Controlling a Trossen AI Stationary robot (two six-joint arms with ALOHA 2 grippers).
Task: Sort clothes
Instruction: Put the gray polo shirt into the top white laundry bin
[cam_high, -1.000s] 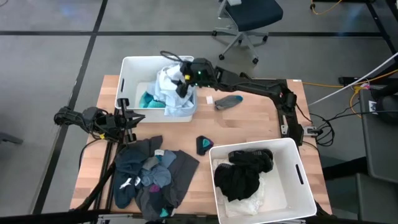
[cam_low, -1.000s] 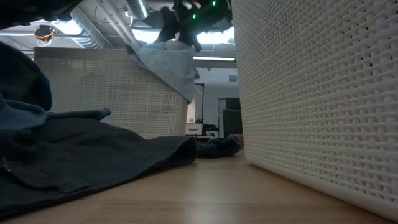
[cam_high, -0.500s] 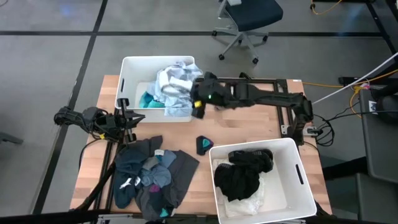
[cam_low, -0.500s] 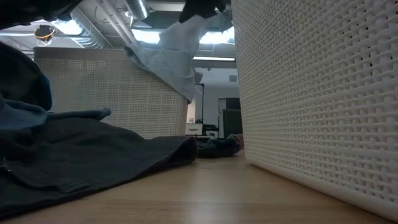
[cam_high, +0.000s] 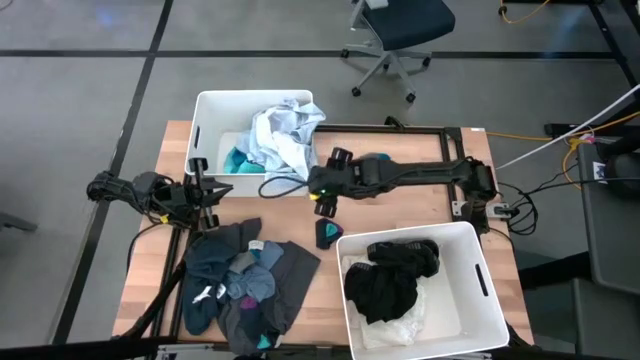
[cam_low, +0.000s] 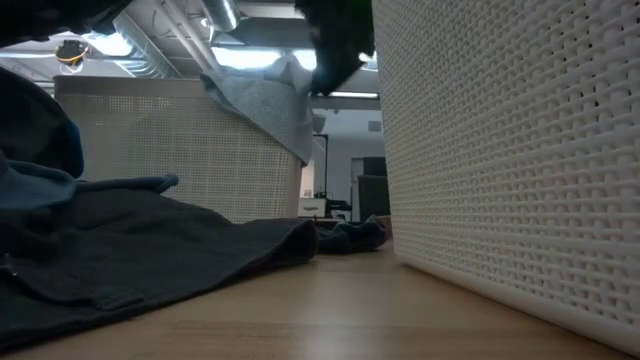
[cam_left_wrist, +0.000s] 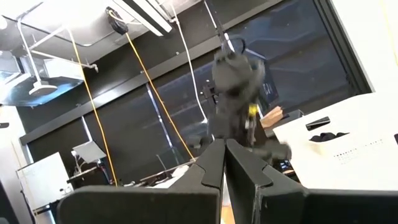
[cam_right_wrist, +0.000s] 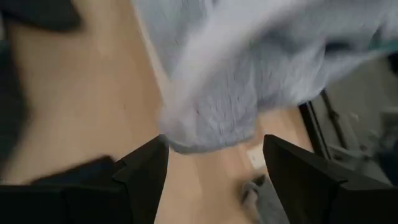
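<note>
My right gripper (cam_high: 318, 190) hovers over the wooden table (cam_high: 400, 215), just beside the near corner of the far white bin (cam_high: 205, 105), with its two dark fingers (cam_right_wrist: 140, 171) spread apart and holding nothing. In my right wrist view, a pale grey-blue garment (cam_high: 283, 135) fills the space ahead of those open fingers; from above it lies heaped in the far bin and drapes over its rim, next to a teal piece (cam_high: 243, 162). A small dark sock (cam_high: 328, 233) lies on the table between my gripper and the near white bin (cam_high: 475, 245), which holds black clothes (cam_high: 393, 275). A pile of dark grey and blue garments (cam_high: 240, 280) sits at the table's near left. My left gripper (cam_high: 215, 193) waits beside the far bin, fingers pressed together.
</note>
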